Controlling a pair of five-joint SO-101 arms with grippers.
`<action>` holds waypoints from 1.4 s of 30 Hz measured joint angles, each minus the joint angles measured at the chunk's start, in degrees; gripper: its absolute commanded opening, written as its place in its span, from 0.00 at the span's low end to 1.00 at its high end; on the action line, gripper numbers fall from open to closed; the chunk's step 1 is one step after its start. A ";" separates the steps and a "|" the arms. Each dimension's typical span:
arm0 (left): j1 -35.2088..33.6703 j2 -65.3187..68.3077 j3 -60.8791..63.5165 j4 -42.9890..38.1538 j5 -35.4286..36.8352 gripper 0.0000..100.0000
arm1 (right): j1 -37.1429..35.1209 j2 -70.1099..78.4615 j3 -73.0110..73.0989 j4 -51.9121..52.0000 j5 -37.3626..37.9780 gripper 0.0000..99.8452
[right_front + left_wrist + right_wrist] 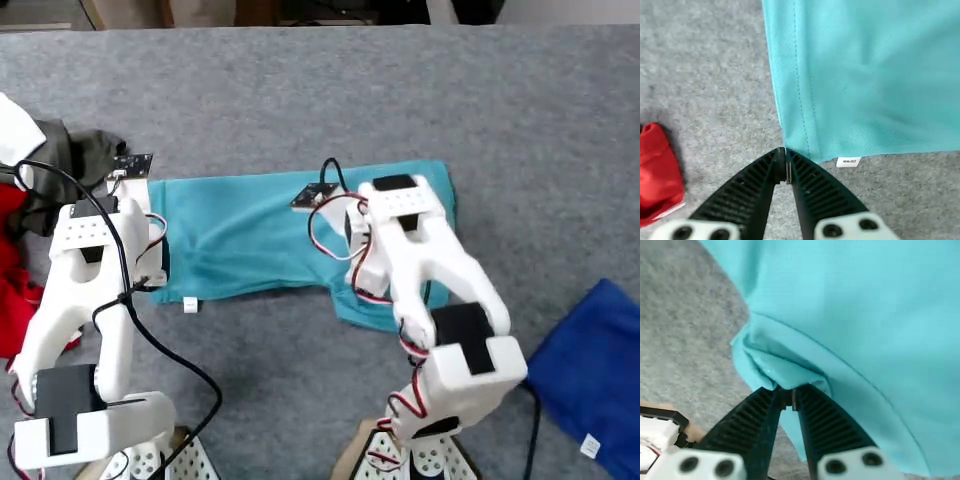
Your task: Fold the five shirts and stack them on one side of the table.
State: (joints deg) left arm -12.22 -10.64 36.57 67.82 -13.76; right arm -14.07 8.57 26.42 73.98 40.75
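Tabletop (300, 90); shirt (240, 230) seemingly in right pincer (788, 397)

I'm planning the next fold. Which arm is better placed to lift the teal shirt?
Probably right: the right gripper is shut on a bunched fold of the shirt. The left gripper is shut just at the hem corner, its hold unclear.

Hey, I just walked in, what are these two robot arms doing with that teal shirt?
Both arms are working on the teal fabric shirt, spread on the grey carpeted table. The left gripper is shut on one hem corner, the right gripper on a bunched fold at the far end. A blue shirt lies beside the right arm; a red garment and a dark green garment are heaped beside the left.
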 measured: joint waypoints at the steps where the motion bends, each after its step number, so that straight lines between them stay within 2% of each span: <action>1: 0.00 0.00 0.00 0.00 0.00 0.02 | -0.44 -1.14 0.88 0.09 0.00 0.00; 8: 0.00 0.00 0.00 0.00 0.00 0.02 | -3.96 -9.67 7.38 0.18 0.00 0.00; 16: 0.00 0.00 0.00 0.00 0.00 0.02 | -3.96 -16.18 2.29 4.57 0.00 0.01; 21: 0.00 0.00 0.00 0.00 0.00 0.02 | -3.96 -15.38 -2.64 4.13 0.00 0.01; 30: 0.00 0.00 0.00 0.00 0.00 0.02 | -1.32 -3.78 -2.81 0.26 0.00 0.00; 42: 0.00 0.00 0.00 0.00 0.00 0.02 | -1.41 -16.00 11.96 -0.18 0.53 0.00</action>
State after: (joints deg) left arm -12.22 -10.64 36.57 67.82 -13.76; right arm -15.47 -7.43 38.37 73.80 41.27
